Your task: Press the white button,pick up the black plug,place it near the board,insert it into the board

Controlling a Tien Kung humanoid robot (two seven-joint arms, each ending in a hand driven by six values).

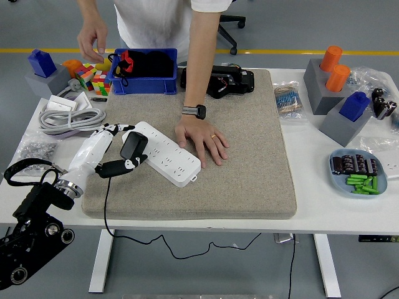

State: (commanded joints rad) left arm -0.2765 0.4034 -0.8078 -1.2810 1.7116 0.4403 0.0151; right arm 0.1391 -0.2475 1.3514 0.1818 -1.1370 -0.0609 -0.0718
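Left hand (111, 149), fingers spread and gripping nothing, sits just beside black plug (133, 145), which stands on the white power strip's (163, 154) far left end.

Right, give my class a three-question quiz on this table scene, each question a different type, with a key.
1. True or false: the black plug sits on the white power strip.
2. Which robot hand is at the plug? A) left B) right
3. What does the person's hand with the ring rest on, right beside the strip?

Key: 1 true. 2 A; the right arm is out of view. 3 the grey mat.
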